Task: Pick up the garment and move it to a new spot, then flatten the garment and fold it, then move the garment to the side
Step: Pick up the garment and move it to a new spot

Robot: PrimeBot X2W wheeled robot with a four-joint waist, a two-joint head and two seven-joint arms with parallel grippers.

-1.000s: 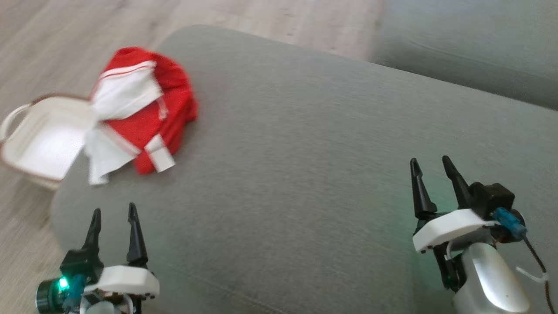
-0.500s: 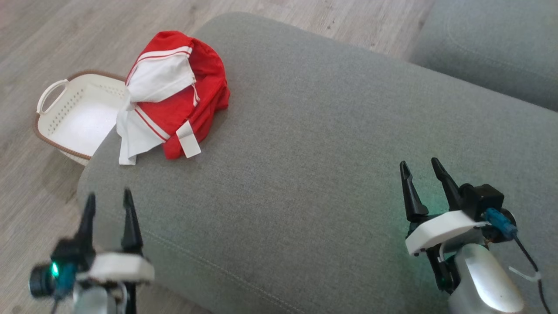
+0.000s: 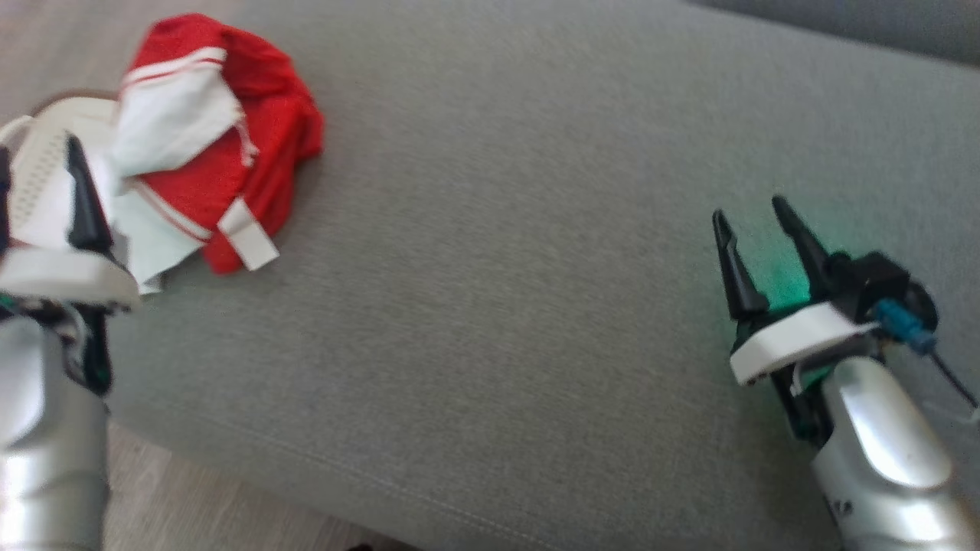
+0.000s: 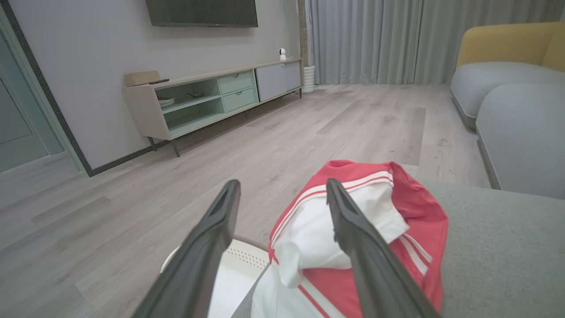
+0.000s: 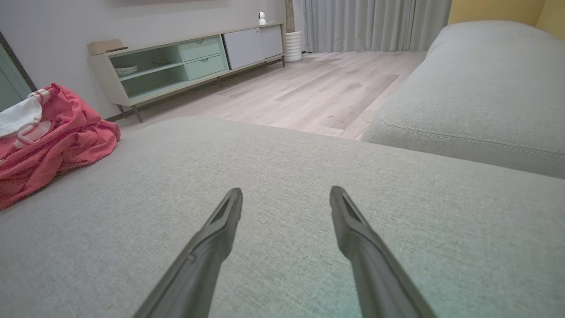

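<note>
Red-and-white garment (image 3: 253, 153) bunched at the far left corner of the grey cushion (image 3: 498, 268) — we hold nothing.
Our left gripper (image 4: 283, 184) hangs close to the garment, jaws spread wide with nothing between them; whether a finger touches the cloth we cannot tell. Our right gripper (image 3: 749, 208) hovers over bare cushion well apart from it, jaws likewise parted and empty. The garment's white part reaches the cushion's edge, just beside a white basket (image 3: 34, 164) on the wooden floor (image 4: 132, 198).

A white basket (image 4: 245, 258) sits on wood floor (image 4: 309, 132) beside a grey cushion (image 3: 536, 268).
</note>
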